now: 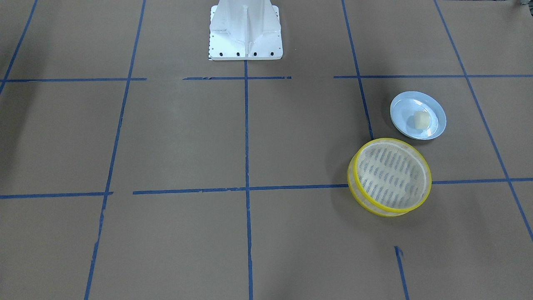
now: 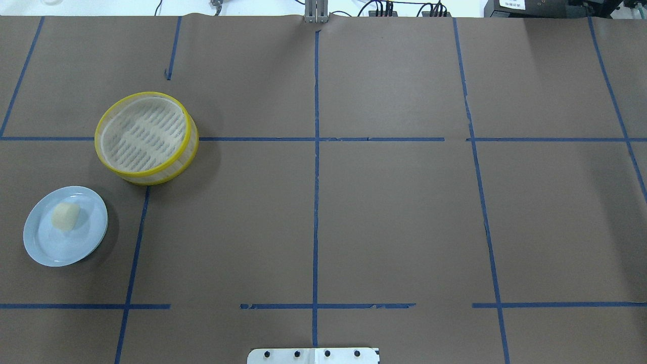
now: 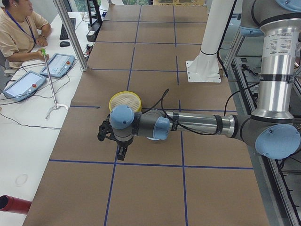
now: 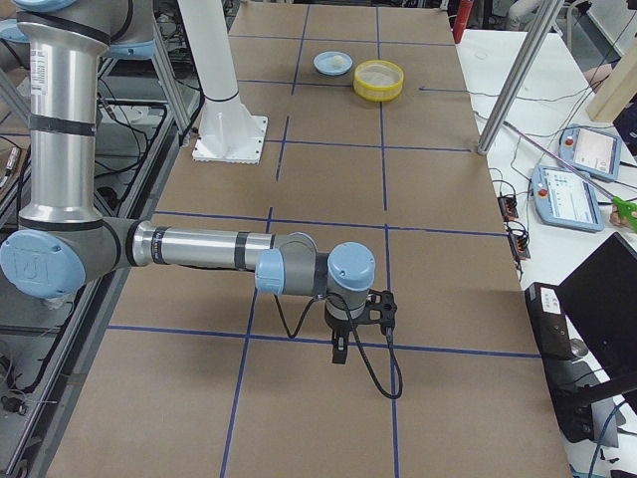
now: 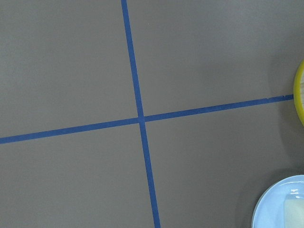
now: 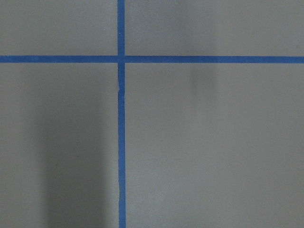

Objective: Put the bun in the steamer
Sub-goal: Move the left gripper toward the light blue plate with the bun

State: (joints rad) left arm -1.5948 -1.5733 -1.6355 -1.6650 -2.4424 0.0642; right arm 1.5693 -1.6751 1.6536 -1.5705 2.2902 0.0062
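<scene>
- The bench (image 2: 404, 202) is covered in brown paper crossed by blue tape lines (image 2: 316, 151). Beside it a person (image 3: 19, 28) sits at a white desk with tablets (image 3: 57, 64).
- Both hands show only in the side views. The left hand (image 3: 113, 141) hangs near the steamer (image 2: 146, 136), and the right hand (image 4: 343, 349) is well apart from it. I cannot tell how far either is open or whether it holds anything.
- The left arm (image 3: 197, 123) hides the plate in the left side view.
- The bun (image 2: 65, 216) lies on a pale blue plate (image 2: 50, 253) just beside the steamer.
- A white post base (image 1: 245, 31) stands well apart from the steamer.
</scene>
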